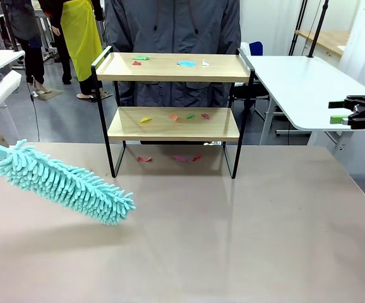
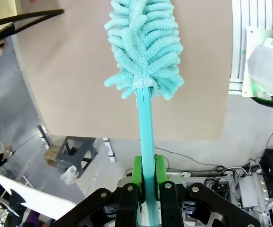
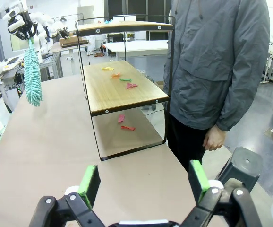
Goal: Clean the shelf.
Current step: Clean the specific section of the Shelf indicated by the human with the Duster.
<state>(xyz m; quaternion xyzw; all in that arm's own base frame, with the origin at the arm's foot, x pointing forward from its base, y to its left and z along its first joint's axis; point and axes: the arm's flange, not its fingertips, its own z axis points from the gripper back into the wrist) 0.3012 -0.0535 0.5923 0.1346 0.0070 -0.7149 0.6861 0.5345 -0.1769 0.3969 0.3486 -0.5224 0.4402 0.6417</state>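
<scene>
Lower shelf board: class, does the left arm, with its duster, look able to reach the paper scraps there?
Likely yes: the shelf is open in front, nothing stands between the duster and it, and the person stands behind it.

A beige surface (image 1: 245, 240) carries the shelf (image 1: 170, 131), which stands on its four black legs near the far edge. Its top board holds a green scrap (image 1: 141, 57), a red scrap (image 1: 136, 63), a blue piece (image 1: 186, 63) and a white piece (image 1: 205, 63). The lower board holds a row of four coloured scraps (image 1: 173, 117). Three reddish scraps (image 1: 180, 158) lie on the surface itself, under the shelf.
</scene>
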